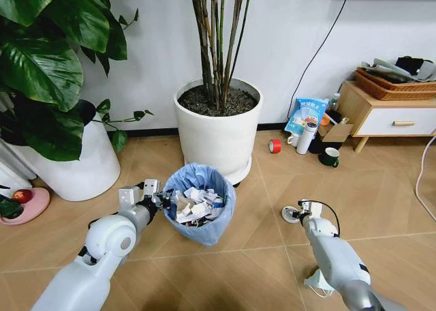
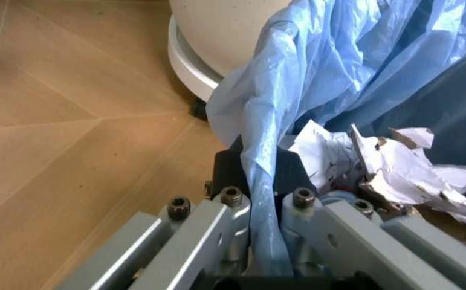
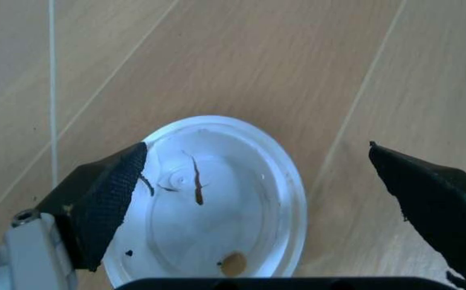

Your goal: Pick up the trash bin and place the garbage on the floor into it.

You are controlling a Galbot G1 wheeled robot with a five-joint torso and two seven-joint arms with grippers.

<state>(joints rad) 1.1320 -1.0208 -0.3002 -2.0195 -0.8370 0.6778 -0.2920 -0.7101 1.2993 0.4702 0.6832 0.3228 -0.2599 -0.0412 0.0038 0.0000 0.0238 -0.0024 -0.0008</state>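
Left gripper (image 1: 158, 200) is clamped on the trash bin (image 1: 199, 203) rim. Right gripper (image 3: 257, 199) hangs spread wide over the white lid (image 3: 216, 202) on the floor (image 1: 381, 195). Looks light, thin, slick; I'd pinch its edge.

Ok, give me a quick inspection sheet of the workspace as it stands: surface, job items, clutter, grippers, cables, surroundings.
Surface: tan chevron floor, bare around the bin.
Job's things: trash bin upright, blue liner, holding crumpled paper; white lid on the floor.
Clutter: red tape roll, dark mug, white bottle by the cabinet.
Grippers: left gripper shut on the bin's liner rim; right gripper open over the lid.
Cables: black cable down the wall.
Surroundings: two white planters, wooden cabinet.
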